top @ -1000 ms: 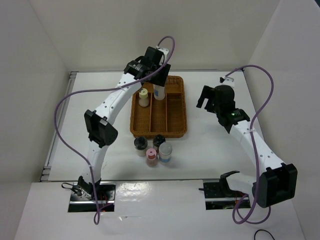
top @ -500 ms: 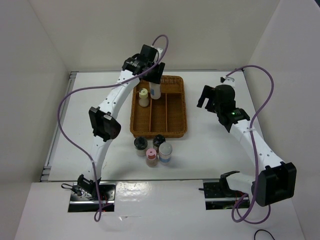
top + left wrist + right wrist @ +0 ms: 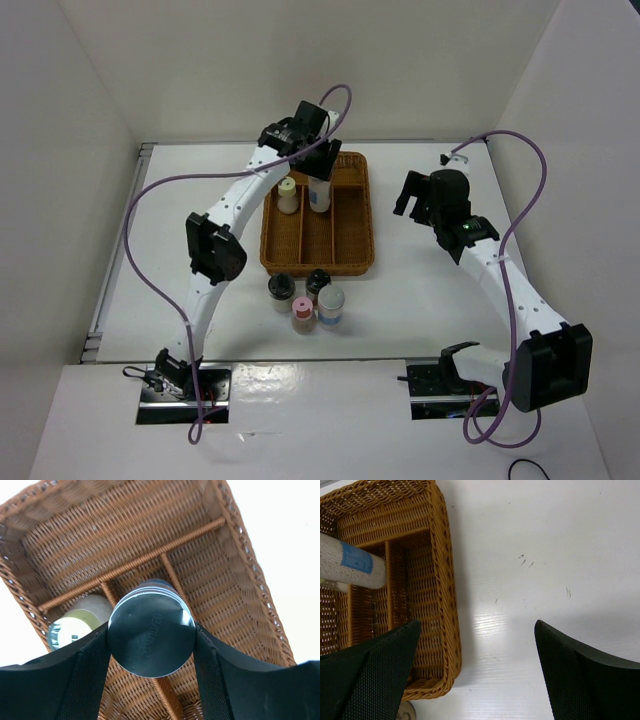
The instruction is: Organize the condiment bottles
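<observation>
Six condiment bottles, one wicker basket, two robot arms

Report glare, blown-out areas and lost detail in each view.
Top external: even light, with glare on the glossy near ledge. Left wrist: the bottle in the left gripper shows a dull sheen; the table beyond is blown out. Right wrist: a bright sheen on the table; the right gripper is dark, its detail lost.

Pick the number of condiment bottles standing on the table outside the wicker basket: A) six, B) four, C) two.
B: a black-capped bottle, a second black-capped bottle, a pink-capped bottle and a blue-labelled bottle stand clustered in front of the basket.
</observation>
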You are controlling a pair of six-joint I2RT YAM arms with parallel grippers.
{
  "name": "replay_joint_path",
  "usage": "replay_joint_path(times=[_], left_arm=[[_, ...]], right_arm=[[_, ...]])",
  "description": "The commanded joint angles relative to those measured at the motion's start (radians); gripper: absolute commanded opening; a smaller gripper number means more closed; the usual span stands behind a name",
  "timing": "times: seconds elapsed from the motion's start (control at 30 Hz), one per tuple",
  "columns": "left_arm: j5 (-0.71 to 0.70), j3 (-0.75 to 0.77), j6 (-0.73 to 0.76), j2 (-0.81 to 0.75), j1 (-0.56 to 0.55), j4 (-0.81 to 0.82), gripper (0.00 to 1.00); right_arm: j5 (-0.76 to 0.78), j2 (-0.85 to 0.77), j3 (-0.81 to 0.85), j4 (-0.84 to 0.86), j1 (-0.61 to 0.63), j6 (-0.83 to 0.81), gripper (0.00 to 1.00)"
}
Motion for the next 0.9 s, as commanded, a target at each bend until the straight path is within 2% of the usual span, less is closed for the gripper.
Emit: replay_joint_path(times=[0.0, 0.37, 0.5, 0.57, 0.67, 0.73, 0.87], left_arm=[[-0.046, -0.005, 0.008, 0.005, -0.005, 0.063, 0.49], [-0.082, 0.079, -0.001, 0.091, -0.005, 0.063, 0.5], [-0.082, 0.135, -0.001, 0.115, -0.005, 0.033, 0.62], [-0.073, 0.135, -0.001, 0.115, -0.005, 0.008, 0.78], [-0.083, 0.098, -0.001, 0.074, -0.005, -0.013, 0.93], [-0.097, 0.049, -0.001, 0.031, -0.005, -0.013, 0.96], [-0.108, -0.133, -0.001, -0.177, -0.005, -0.003, 1.0]], right_arm=[[0.002, 0.006, 0.002, 0.042, -0.007, -0.009, 0.98], [0.002, 0.006, 0.012, 0.033, -0.007, -0.009, 0.98], [-0.007, 0.006, 0.012, 0.033, -0.007, -0.009, 0.98], [-0.007, -0.005, 0.012, 0.022, -0.007, -0.009, 0.98], [-0.007, -0.005, 0.012, 0.022, -0.007, -0.009, 0.98], [-0.007, -0.005, 0.021, 0.013, -0.007, -0.009, 0.98], [-0.007, -0.005, 0.03, 0.003, -0.007, -0.009, 0.98]])
